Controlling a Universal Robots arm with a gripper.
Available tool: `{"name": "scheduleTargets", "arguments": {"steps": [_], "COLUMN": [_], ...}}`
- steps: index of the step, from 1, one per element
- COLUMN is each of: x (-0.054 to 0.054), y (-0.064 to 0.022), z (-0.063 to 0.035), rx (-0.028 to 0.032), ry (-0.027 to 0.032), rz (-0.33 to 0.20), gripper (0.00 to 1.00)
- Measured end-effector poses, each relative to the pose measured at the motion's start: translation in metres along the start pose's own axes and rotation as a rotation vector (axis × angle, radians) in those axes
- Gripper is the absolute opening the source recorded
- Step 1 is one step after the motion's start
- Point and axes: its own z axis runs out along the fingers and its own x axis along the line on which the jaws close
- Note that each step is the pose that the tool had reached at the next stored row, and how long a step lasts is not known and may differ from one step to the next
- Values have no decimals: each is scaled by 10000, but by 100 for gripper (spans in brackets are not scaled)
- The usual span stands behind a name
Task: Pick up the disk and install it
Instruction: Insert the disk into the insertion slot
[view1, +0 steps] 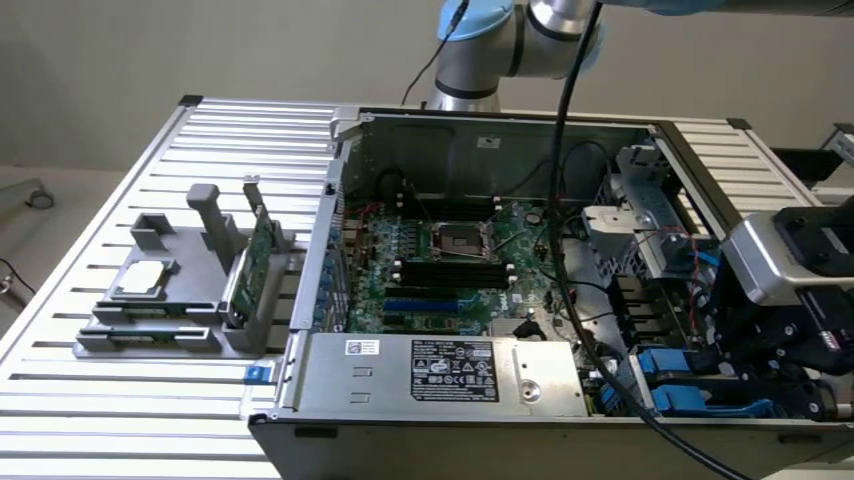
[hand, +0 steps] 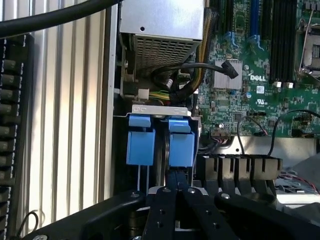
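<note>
Tool (hand: 173, 179) pinched shut, tips right at the near end of the disk (hand: 181, 142), which I see running straight ahead.

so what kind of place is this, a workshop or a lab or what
Probably a robotics lab bench for computer assembly: an open grey metal computer case with its green motherboard exposed lies on a ribbed aluminium table, and a silver-and-blue robot arm reaches over it.

Silver arm (view1: 470, 62), blue joint caps (view1: 462, 20), black, seemingly bolted tool (hand: 175, 176)
</note>
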Motion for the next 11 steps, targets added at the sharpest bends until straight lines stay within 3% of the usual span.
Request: {"name": "scheduleTargets", "arguments": {"steps": [3,5,11], "x": [3,-2,-26], "y": [-3,-4,11], "z": [29,5,-194], "rx": [5,-34,-141], "ry": [0,-29,-22], "rz": [-1,1,15], "gripper": [11,11,11]}}
